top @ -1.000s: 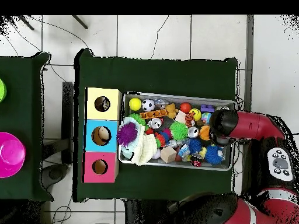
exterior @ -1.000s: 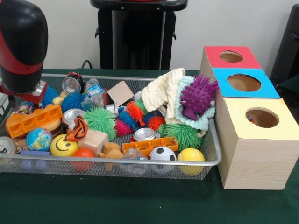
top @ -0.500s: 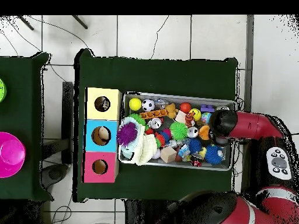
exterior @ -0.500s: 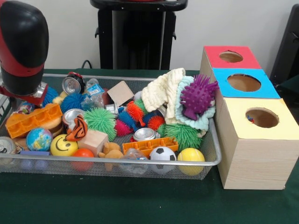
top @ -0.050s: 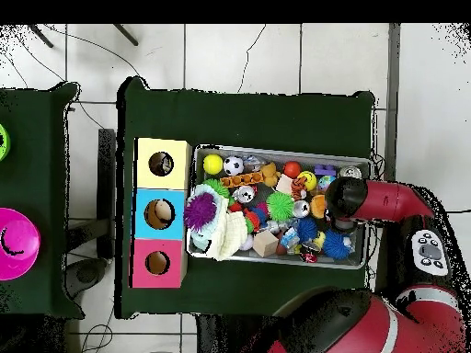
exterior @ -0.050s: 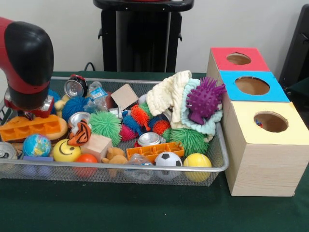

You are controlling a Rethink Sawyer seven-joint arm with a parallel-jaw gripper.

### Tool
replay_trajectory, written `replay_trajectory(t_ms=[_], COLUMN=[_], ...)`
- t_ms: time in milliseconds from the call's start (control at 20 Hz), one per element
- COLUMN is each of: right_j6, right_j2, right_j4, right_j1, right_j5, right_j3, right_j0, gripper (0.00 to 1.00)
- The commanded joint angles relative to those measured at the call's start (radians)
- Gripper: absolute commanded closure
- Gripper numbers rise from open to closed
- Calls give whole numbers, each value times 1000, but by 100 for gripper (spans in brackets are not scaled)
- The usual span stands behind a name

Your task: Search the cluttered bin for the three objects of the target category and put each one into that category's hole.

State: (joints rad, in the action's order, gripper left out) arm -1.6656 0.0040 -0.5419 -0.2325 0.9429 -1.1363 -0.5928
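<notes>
My red and black arm point(exterior @ -0.050s: 26, 63) hangs low over the left end of a wire mesh bin point(exterior @ -0.050s: 145, 169) crowded with toys, on a green-covered table point(exterior @ -0.050s: 145, 208). The gripper sits beneath the arm's bulky black head, just above a long orange building block point(exterior @ -0.050s: 30, 128); I cannot tell whether it is wide or narrow, because the head hides it in both views. Around that spot lie a small globe ball point(exterior @ -0.050s: 36, 144), a yellow smiley ball point(exterior @ -0.050s: 66, 150), a silver can point(exterior @ -0.050s: 75, 87) and a blue spiky ball point(exterior @ -0.050s: 75, 105). Further right in the bin are a green spiky ball point(exterior @ -0.050s: 104, 124), a soccer ball point(exterior @ -0.050s: 168, 159), a plain yellow ball point(exterior @ -0.050s: 197, 161) and a purple spiky ball point(exterior @ -0.050s: 203, 100) resting high on a heap of cream and pale blue cloth point(exterior @ -0.050s: 171, 96). Just beside the bin's right end stand three wooden boxes in a row, each with a round hole on top: the yellow box point(exterior @ -0.050s: 270, 125) nearest, the blue box point(exterior @ -0.050s: 251, 86) in the middle, the red box point(exterior @ -0.050s: 237, 59) farthest.
</notes>
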Motion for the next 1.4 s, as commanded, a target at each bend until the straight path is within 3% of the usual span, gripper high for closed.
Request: replay_trajectory(t_ms=[50,250,300,600,700,800,950,1100,1300,1400], right_j6=[58,51,50,37,38,43,44,28,-6,-16], right_j2=[71,58,55,49,53,63,71,69,76,79], right_j4=[-18,-26,-31,-19,-4,23,76,146,252,290], right_j1=[146,155,154,163,134,52,-133,-268,-371,-403], right_j5=[-31,-10,-10,9,15,16,49,149,283,304], right_j3=[41,61,61,72,44,-31,-170,-243,-279,-289], right_j0=[-23,-13,-10,-2,-2,1,24,55,74,79], gripper=[0,0,100,100,100,100,100,100,100,100])
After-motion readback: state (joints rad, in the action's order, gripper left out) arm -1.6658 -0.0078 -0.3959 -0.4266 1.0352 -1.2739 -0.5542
